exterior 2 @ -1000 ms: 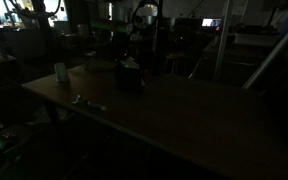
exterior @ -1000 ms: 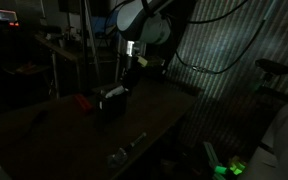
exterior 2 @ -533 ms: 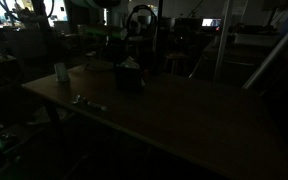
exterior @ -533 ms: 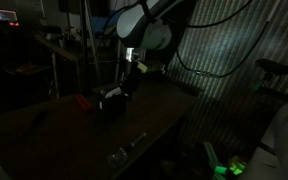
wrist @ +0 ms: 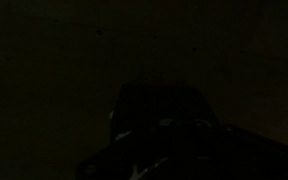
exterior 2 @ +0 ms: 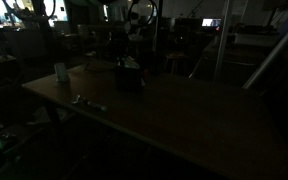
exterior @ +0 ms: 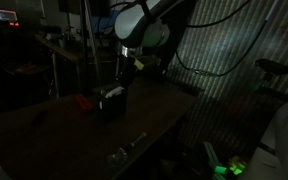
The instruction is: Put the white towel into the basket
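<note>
The basket (exterior: 112,103) is black, the object (exterior: 84,101) left of it red, the cup (exterior 2: 60,71) pale, the counter (exterior 2: 184,112) dark brown.

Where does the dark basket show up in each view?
In an exterior view: basket left of centre, on the table.
In an exterior view: basket centre-left, upper half, towards the table's far side.
Wrist view: basket a dim dark shape, lower centre.
Shared landmark: small metal object near the table's front edge.

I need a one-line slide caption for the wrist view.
Wrist view, nearly black: a dim rounded dark shape, pale flecks along its lower edge.
</note>
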Controlling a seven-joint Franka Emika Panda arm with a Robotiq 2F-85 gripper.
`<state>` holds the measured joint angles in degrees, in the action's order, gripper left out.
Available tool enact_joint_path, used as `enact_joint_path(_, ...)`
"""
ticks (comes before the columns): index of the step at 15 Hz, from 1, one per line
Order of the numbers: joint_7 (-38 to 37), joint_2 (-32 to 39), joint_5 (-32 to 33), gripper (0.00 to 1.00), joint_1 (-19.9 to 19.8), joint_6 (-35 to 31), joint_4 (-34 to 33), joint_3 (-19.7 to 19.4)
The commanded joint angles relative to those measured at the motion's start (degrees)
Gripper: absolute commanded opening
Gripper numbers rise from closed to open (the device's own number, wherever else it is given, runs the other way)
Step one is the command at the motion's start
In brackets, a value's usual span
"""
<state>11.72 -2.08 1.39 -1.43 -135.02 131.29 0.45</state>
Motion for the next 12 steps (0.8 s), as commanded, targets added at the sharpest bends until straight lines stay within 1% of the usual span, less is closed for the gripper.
enact_joint_path(1, -0.98, 0.49, 2.23, 0.00, 0.27, -1.41, -2.64, -0.46)
enact_joint_path(12, 1.57, 6.85, -0.32, 0.00, -0.16, -2.13, -10.48, -0.61)
